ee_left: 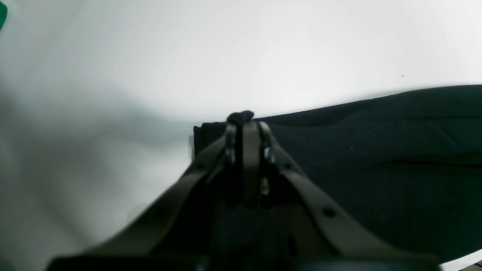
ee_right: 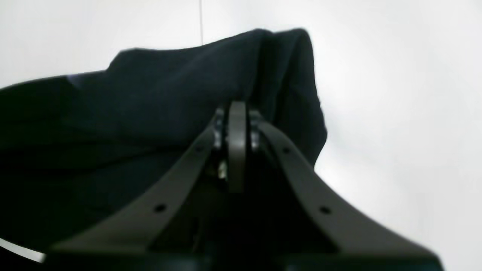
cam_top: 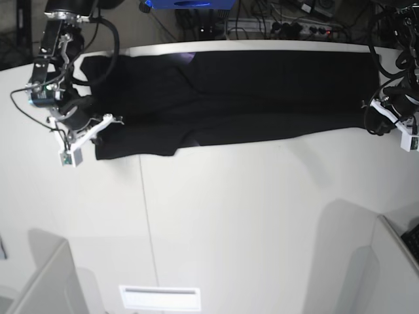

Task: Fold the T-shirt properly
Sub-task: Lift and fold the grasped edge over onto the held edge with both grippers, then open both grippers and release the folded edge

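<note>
The black T-shirt (cam_top: 236,98) lies plain side up as a long band across the far part of the white table (cam_top: 249,216). My left gripper (cam_top: 368,118) is at the shirt's right end. In the left wrist view it (ee_left: 246,126) is shut, with a small tuft of the T-shirt (ee_left: 357,169) pinched at its tip by the cloth's corner. My right gripper (cam_top: 105,123) is at the shirt's left end. Seen from the right wrist, it (ee_right: 236,109) is shut on a raised, bunched fold of the T-shirt (ee_right: 158,94). No print shows.
Cables and a power strip (cam_top: 294,27) run behind the table's far edge, beside a blue object (cam_top: 186,3). A seam (cam_top: 145,209) crosses the tabletop. Pale panels (cam_top: 39,281) stand at the near left and right corners, and a white label (cam_top: 160,297) lies near the front.
</note>
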`<state>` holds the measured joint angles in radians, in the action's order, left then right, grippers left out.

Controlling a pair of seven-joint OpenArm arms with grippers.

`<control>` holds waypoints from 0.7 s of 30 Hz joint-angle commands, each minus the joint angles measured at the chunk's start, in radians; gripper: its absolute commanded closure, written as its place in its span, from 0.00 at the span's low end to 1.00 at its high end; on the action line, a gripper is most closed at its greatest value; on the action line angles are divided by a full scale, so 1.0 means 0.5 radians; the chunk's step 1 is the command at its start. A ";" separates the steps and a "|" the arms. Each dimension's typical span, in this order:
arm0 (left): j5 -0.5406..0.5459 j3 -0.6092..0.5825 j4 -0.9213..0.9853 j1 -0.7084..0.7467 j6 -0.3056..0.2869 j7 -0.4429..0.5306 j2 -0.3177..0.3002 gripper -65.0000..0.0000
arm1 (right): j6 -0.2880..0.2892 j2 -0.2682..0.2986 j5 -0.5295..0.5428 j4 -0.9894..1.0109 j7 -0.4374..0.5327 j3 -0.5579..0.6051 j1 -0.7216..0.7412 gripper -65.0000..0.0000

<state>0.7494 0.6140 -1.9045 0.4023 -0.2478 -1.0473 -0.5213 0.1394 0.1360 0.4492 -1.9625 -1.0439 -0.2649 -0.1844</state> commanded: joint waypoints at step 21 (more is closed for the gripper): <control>0.006 0.154 -0.084 0.197 -0.006 0.031 -0.085 1.00 | 0.002 -0.022 0.865 -0.109 -0.270 -0.537 -0.256 1.00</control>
<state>0.7506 0.6811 -1.9327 0.5011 -0.2485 -1.0515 -0.5407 0.1390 0.1150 0.8722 -1.9945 -1.1969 -0.5274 -0.3176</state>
